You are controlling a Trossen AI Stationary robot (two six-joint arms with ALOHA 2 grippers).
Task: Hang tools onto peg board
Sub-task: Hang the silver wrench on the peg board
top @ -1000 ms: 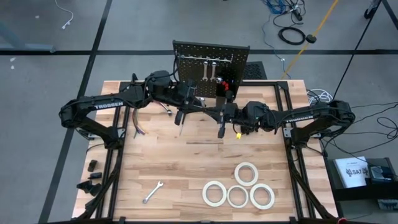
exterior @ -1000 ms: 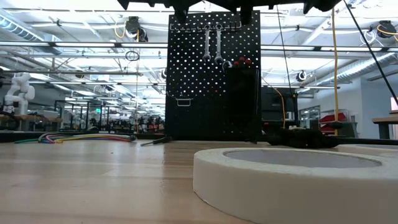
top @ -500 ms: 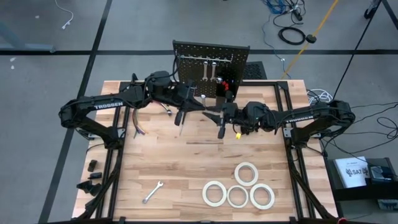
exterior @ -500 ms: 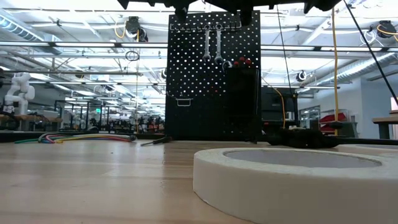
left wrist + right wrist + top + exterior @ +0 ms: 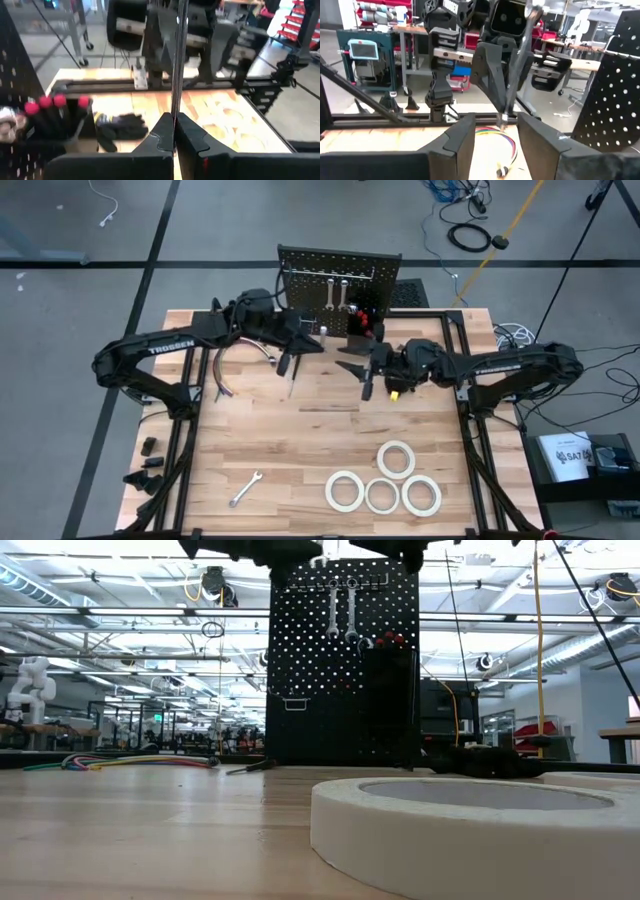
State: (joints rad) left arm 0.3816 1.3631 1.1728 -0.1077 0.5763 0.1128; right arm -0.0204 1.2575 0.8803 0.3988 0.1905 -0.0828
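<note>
Holding a thin tool (image 5: 178,65) pinched tight, the left gripper (image 5: 290,361) is moving just before the peg board (image 5: 338,280), tool standing upright; the right gripper (image 5: 362,375), fingers apart, is beside it

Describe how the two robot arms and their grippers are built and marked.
Both arms are dark, jointed and slim. The left arm and right arm each carry white TROSSEN lettering along a link. The right arm has a small yellow tag near its wrist and black cables trailing from its base. The left gripper and right gripper each have two angular matte black fingers.
</note>
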